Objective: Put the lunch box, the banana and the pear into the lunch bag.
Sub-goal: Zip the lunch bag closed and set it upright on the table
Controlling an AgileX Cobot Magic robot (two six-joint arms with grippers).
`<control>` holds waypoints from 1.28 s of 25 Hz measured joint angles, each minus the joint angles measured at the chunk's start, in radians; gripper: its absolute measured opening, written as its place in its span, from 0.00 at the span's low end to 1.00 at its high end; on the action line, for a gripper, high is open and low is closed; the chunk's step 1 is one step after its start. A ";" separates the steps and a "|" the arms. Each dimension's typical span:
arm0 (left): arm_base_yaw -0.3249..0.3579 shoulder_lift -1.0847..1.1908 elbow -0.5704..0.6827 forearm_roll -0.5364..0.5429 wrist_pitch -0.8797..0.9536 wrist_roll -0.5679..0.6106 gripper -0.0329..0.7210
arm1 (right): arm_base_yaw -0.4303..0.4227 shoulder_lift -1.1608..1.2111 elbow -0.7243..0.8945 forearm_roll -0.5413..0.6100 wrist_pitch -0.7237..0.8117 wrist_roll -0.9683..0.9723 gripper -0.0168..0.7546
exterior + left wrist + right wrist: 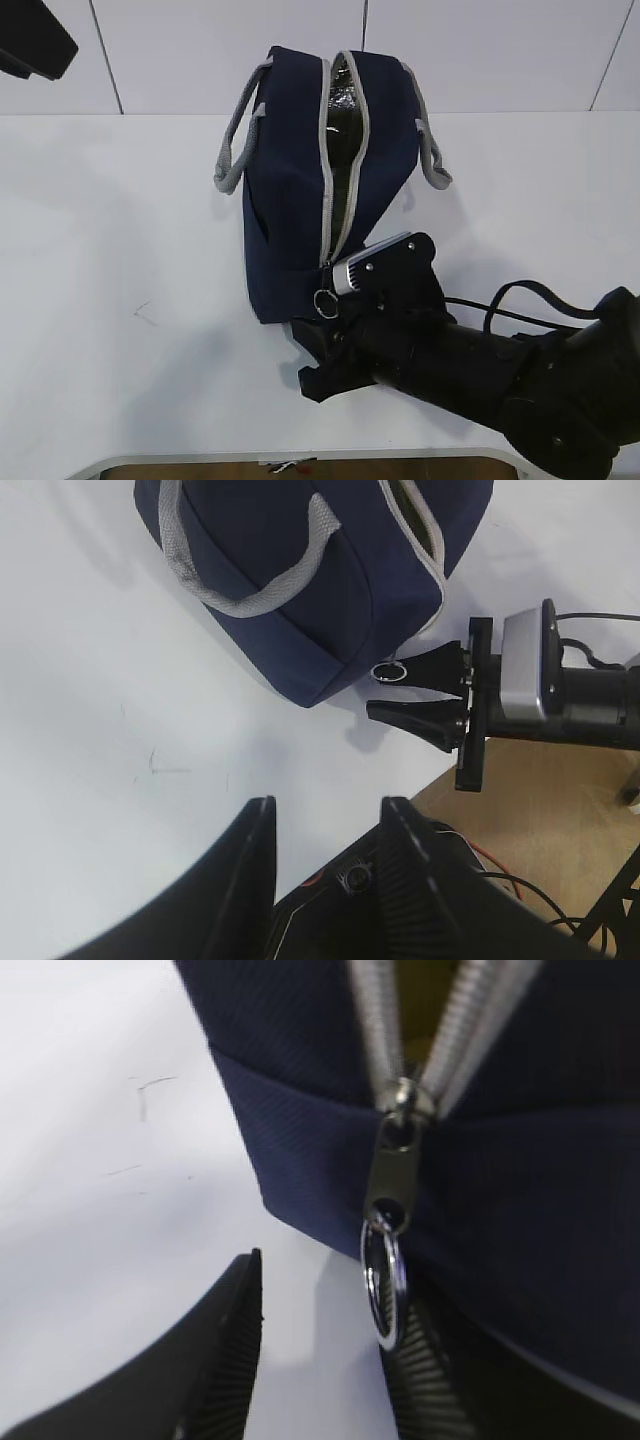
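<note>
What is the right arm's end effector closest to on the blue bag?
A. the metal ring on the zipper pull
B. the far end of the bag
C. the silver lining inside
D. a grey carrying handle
A: in the right wrist view the zipper ring hangs between the fingers of the right end effector, at the near end of the lunch bag.

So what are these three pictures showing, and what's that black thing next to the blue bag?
It's a robot with two arms. One picture is taken from in front; the other two come from small cameras on its wrists. On the white table lies a boxy navy-blue fabric lunch bag, its grey zipper partly open. The black thing is the right gripper, the robot's hand. Its jaws are open around the little silver zipper ring, not pinching it yet. The left gripper waits open, holding nothing.
</note>
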 joint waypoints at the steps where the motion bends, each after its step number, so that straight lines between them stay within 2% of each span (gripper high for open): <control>1: 0.000 0.000 0.000 0.000 0.000 0.000 0.40 | 0.000 0.000 0.000 0.004 0.000 0.000 0.44; 16: 0.000 0.000 0.000 0.000 0.000 0.000 0.39 | 0.000 -0.026 0.000 0.020 0.007 0.009 0.43; 23: 0.000 0.000 0.000 -0.005 0.000 0.000 0.38 | 0.000 -0.026 0.000 0.029 0.071 0.009 0.42; 32: 0.000 0.000 0.000 -0.007 0.000 -0.002 0.38 | 0.000 -0.026 0.000 0.035 0.079 0.009 0.42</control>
